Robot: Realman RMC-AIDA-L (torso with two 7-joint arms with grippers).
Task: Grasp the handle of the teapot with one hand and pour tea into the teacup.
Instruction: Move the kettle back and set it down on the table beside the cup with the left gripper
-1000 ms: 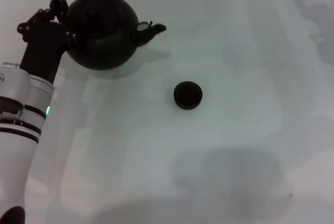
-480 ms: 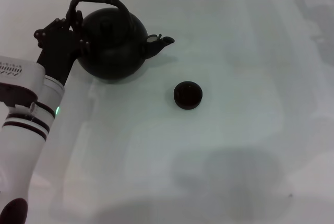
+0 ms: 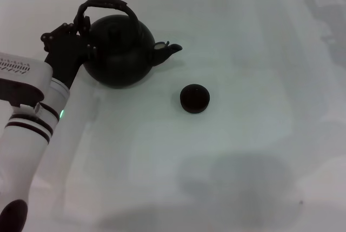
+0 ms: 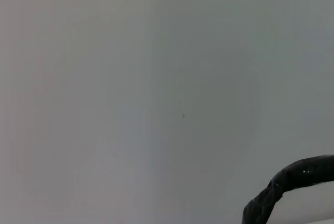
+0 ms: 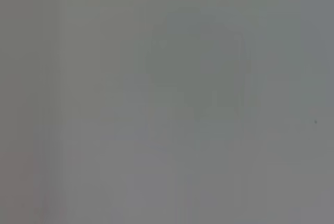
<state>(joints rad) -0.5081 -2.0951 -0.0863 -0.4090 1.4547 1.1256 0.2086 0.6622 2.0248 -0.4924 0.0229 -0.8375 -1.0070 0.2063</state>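
**One gripper on the pot, cup waiting alone**

One arm was at work, seen from the head camera. The left gripper (image 3: pixel 82 26) reached in from the near left and sat clenched on the handle (image 3: pixel 106 4) at its left end, where the hoop came down toward the pot's shoulder. The pot (image 3: pixel 120 51) was at the far left of the white table (image 3: pixel 254 134), spout (image 3: pixel 168 50) pointing right and slightly toward the cup (image 3: pixel 194 98). Whether the pot's base touched the table I could not tell. The cup stood on the table near the middle, to the right of the pot and nearer the robot, apart from the spout. The right gripper did not show in this view.

From the left wrist camera, only a curved stretch of the handle (image 4: pixel 292 182) crossed one corner over bare table (image 4: pixel 130 78); the gripper's own fingers were out of sight.

From the right wrist camera there was only plain grey surface (image 5: pixel 167 98), and no gripper.
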